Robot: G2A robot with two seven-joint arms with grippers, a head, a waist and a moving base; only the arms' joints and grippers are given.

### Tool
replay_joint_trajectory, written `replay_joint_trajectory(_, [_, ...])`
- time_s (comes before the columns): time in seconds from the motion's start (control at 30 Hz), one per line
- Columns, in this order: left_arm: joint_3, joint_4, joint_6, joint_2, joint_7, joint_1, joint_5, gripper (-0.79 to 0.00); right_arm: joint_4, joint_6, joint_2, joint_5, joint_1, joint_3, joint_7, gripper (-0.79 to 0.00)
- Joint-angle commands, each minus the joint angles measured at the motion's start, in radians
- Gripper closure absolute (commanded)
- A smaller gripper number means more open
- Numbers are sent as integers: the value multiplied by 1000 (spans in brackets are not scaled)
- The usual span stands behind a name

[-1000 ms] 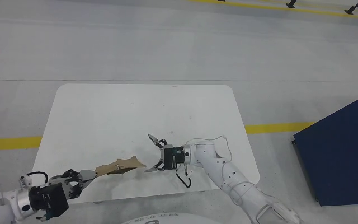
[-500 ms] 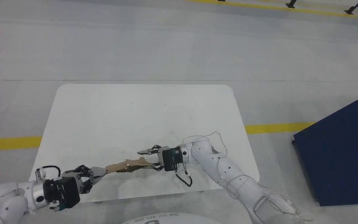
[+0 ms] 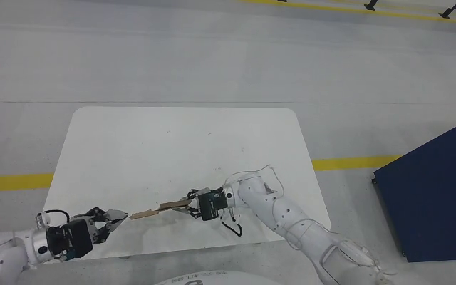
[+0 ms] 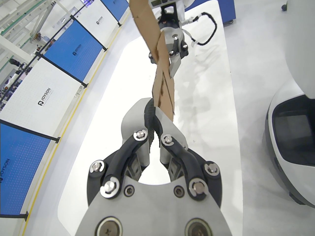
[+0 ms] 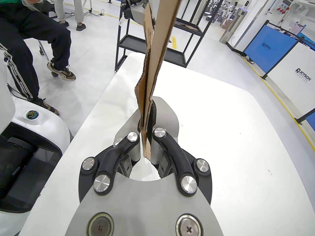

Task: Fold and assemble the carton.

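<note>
A flattened brown cardboard carton (image 3: 158,209) hangs edge-on above the near part of the white table (image 3: 178,142), stretched between both arms. My left gripper (image 3: 122,215) is shut on the carton's near-left end; in the left wrist view the carton (image 4: 161,74) runs from my left gripper (image 4: 155,114) to the other arm's gripper (image 4: 172,57). My right gripper (image 3: 191,206) is shut on the opposite end; in the right wrist view the carton (image 5: 157,50) rises as a thin strip from between the pads of my right gripper (image 5: 146,128).
A dark blue cabinet (image 3: 420,192) stands off the table at the right. A black metal shelf (image 5: 152,42) stands beyond the table's end, with seated and standing people near it. Most of the tabletop behind the carton is bare.
My right gripper went from open beside the carton to shut on its end. The carton turned from lying flat-faced to edge-on, a thin strip, and both arms shifted slightly left.
</note>
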Motion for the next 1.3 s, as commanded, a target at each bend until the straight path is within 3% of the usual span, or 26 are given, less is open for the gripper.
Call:
replay_joint_trajectory(0.0, [-41, 33, -6, 5, 33, 5, -38, -785, 15, -3, 7, 7, 5, 9, -43, 0])
replay_joint_trajectory(0.17, [-102, 133, -35, 17, 109, -2, -88, -785, 32, 73, 39, 67, -20, 87, -208, 0])
replay_joint_trajectory(0.3, [-64, 209, -52, 21, 106, -44, -82, -785, -46, 112, 75, 119, -47, 179, -247, 0])
replay_joint_trajectory(0.4, [-32, 241, -64, 21, 102, -71, -80, -785, -100, 81, 93, 294, -76, 235, -216, 0])
replay_joint_trajectory(0.73, [-32, 241, -64, 21, 102, -71, -80, -785, -100, 81, 93, 294, -76, 235, -216, 0])
replay_joint_trajectory(0.93, [-32, 241, -64, 21, 102, -71, -80, -785, -66, -93, 95, 691, -24, 259, -42, 0])
replay_joint_trajectory(1.1, [-32, 241, -64, 21, 102, -71, -80, -785, -132, -161, 127, 833, -93, 386, 26, 0])
replay_joint_trajectory(1.27, [-32, 241, -64, 21, 102, -71, -80, -785, -142, -125, 133, 919, -137, 441, 40, 0])
